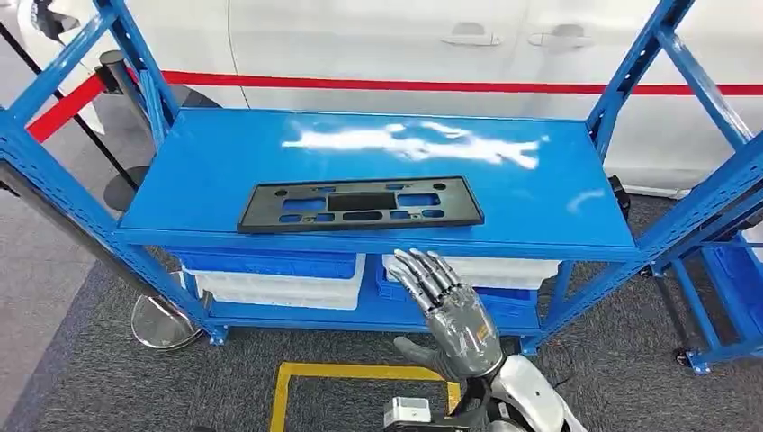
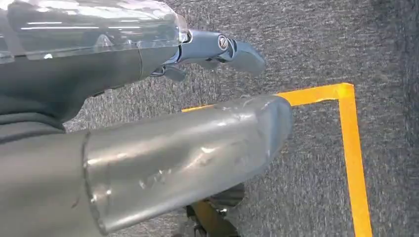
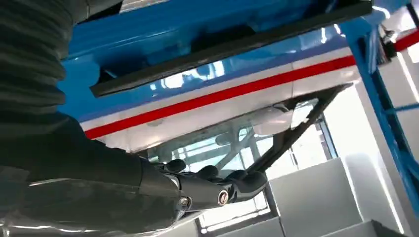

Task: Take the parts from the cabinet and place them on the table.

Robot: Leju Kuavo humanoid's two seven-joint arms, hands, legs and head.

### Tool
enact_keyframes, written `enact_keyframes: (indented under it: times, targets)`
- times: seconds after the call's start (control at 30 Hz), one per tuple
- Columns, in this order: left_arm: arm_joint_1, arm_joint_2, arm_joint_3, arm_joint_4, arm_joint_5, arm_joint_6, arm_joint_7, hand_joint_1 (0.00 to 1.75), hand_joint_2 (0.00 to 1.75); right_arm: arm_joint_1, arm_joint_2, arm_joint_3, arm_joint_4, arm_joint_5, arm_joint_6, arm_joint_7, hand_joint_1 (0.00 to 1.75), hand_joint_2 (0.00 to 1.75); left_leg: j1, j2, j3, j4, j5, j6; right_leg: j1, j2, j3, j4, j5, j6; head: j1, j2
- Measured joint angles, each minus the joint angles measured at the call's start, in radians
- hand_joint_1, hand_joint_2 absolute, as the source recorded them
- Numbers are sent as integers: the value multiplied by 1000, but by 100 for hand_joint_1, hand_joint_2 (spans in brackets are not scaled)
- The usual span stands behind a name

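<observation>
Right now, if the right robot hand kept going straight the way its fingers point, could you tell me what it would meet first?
Probably the front edge of the blue shelf, just ahead of the open right robot hand. The black panel lies beyond it on the shelf top. Depth is unclear, so the fingers might pass just below the edge.

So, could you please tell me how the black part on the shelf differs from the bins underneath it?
The black part is a flat, dark panel with cut-outs, lying alone on the top shelf. The bins are deep blue and white containers, sitting side by side on the lower level. Both rest in the same blue rack, untouched by the right hand.
</observation>
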Motion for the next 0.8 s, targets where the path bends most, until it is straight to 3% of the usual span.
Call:
enact_keyframes:
  times: [0.03, 0.07, 0.1, 0.17, 0.2, 0.23, 0.27, 0.3, 0.37, 0.4, 0.43, 0.47, 0.53, 0.57, 0.6, 0.63, 0.73, 0.77, 0.8]
  targets:
    - [-1, 0, -4, 0, -1, -1, 2, 0, 0, -6, 7, 8, 23, 35, -15, 11, 0, 175, -3, -1, 4, 0, -1, 0, 7, 0, 54, -108, 50, -13, 2, 0]
    - [-2, 0, -8, 0, -1, -3, 3, 0, 0, -13, 15, 15, 44, 65, -29, 21, 0, 175, -2, -1, 4, 0, -2, -1, 11, 0, 86, -174, 50, -27, 2, 0]
    - [-5, -1, -15, 0, -1, -6, 5, 0, 0, -19, 29, 25, 71, 97, -42, 28, 0, 175, -9, 0, 0, 3, -4, -6, 13, -3, 87, -186, 53, -25, -2, 0]
    - [-6, 2, -23, 0, -2, -8, 11, 0, 0, -25, 53, 36, 121, 142, -69, 45, 0, 175, -2, 2, -1, 0, -1, -18, 19, -1, 85, -185, 53, -25, -2, 0]
    - [-7, 2, -26, 0, -2, -9, 14, 0, 0, -27, 65, 39, 149, 163, -77, 52, 0, 175, -1, 2, 1, -5, 1, -22, 20, 0, 85, -187, 56, -29, 1, 0]
    - [-9, 6, -29, 0, -2, -10, 17, 0, 0, -30, 81, 44, 174, 182, -89, 58, 0, 175, -8, 2, 4, -5, -2, -29, 8, 0, 92, -202, 63, -36, -2, 0]
    - [-8, 7, -32, 0, -2, -12, 20, 0, 0, -35, 98, 49, 203, 199, -102, 63, 0, 175, -4, 3, -2, 15, -19, -34, 5, -6, 98, -214, 68, -41, 0, 0]
    - [-9, 8, -38, 0, -4, -16, 23, 0, 0, -43, 120, 54, 236, 217, -115, 68, 0, 175, -1, 3, -27, 69, -55, -39, 3, -7, 98, -215, 69, -44, -7, 0]
    - [-11, 11, -47, 0, -4, -26, 29, 0, 0, -52, 153, 61, 298, 243, -133, 76, 0, 175, 7, 3, -101, 227, -130, -51, 3, -8, 97, -214, 68, -45, -7, 0]
    - [-10, 12, -48, 1, -4, -31, 32, 0, 0, -55, 167, 63, 330, 254, -141, 78, 0, 175, 11, 4, -130, 288, -147, -57, 3, -10, 97, -213, 68, -45, -7, 0]
    - [-10, 14, -50, 2, -4, -35, 37, 0, 0, -58, 179, 66, 361, 264, -148, 80, 0, 175, 15, 4, -137, 300, -138, -62, 2, -10, 97, -211, 67, -44, -8, 0]
    - [-10, 16, -52, 2, -3, -43, 42, 0, 0, -64, 196, 71, 394, 275, -157, 80, 0, 175, 19, 4, -120, 259, -103, -65, 0, -9, 97, -208, 64, -42, -7, 0]
    - [-10, 23, -59, 2, 0, -58, 49, 0, 0, -80, 231, 77, 454, 291, -174, 83, 0, 175, 27, 5, -36, 89, -12, -72, -5, -5, 99, -200, 57, -33, -8, 0]
    - [-12, 24, -63, 2, 2, -66, 51, 0, 0, -89, 249, 80, 480, 296, -183, 83, 0, 175, 30, 6, -2, 10, -1, -76, -5, -5, 98, -191, 51, -24, -8, 0]
    - [-13, 24, -70, 2, 3, -76, 54, 0, 0, -100, 265, 82, 507, 302, -194, 87, 0, 175, 23, 2, 2, 6, -12, -71, 2, -3, 92, -184, 47, -18, -15, 0]
    - [-14, 25, -73, 2, 3, -83, 57, 0, 0, -107, 278, 85, 526, 305, -198, 88, 0, 175, 23, 0, -2, 10, -10, -56, 2, -1, 90, -186, 48, -13, -12, 0]
    - [-13, 26, -84, 5, 8, -109, 70, 0, 0, -119, 310, 94, 573, 306, -215, 95, 0, 175, 22, 0, -2, 7, -9, -35, -1, 0, 92, -188, 47, 1, -10, 0]
    - [-12, 26, -89, 5, 9, -113, 71, 0, 0, -121, 316, 95, 578, 304, -215, 95, 0, 175, 23, 1, 2, 3, -7, -27, -4, -1, 91, -174, 37, 7, -7, 0]
    - [-13, 26, -93, 5, 10, -114, 71, 0, 0, -125, 320, 95, 583, 302, -217, 96, 0, 175, 23, 2, 4, 3, -9, -19, -4, -1, 66, -125, 9, 7, -3, 0]
